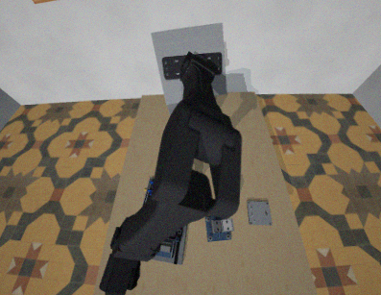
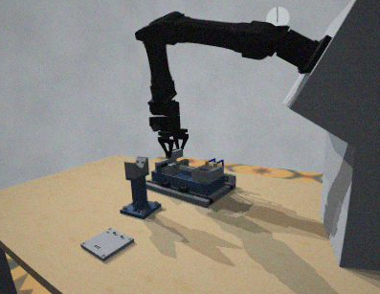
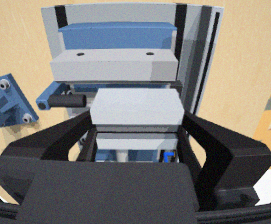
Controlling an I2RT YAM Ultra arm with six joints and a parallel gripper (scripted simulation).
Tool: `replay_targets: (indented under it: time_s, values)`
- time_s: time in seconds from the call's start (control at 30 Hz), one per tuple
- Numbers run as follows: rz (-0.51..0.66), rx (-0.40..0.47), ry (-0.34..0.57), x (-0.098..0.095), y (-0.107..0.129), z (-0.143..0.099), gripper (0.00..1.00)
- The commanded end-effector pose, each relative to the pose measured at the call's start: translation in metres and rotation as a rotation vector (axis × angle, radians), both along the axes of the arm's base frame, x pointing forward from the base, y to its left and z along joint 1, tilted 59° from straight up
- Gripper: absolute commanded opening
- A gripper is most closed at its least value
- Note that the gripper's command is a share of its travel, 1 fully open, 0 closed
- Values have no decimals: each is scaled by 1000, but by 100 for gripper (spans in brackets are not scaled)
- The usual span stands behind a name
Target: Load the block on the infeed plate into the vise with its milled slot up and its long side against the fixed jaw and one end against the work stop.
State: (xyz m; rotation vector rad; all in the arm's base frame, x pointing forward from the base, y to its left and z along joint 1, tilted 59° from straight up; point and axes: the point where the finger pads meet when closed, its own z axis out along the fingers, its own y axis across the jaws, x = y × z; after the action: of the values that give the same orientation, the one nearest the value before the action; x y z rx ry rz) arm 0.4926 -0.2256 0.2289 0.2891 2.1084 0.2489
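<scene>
Part (image 3: 136,107) clamped in the jaws above the vise (image 2: 196,178), V-block (image 2: 137,169) just beside, infeed plate (image 2: 107,242) apart.

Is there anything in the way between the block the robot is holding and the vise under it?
Nothing visible is. The gripper holds the part just above the open vise. In the wrist view only the vise shows below it, with a jaw beyond. The V-block stands off to the side.
</scene>
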Motion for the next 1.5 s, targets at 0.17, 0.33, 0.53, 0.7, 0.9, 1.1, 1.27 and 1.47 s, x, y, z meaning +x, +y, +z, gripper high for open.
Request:
replay_targets:
  time_s: [0.17,0.33,0.53,0.7,0.9,1.1,1.27,1.47]
  values:
    - [-18,-18,-33,4,-9,15,0]
    - [-17,-16,-29,4,-9,14,0]
    - [-17,-16,-29,4,-9,14,0]
    - [-17,-16,-29,4,-9,14,0]
    - [-17,-16,-29,4,-9,14,0]
    - [-17,-16,-29,4,-9,14,0]
    - [-17,-16,-29,4,-9,14,0]
    - [-17,-16,-29,4,-9,14,0]
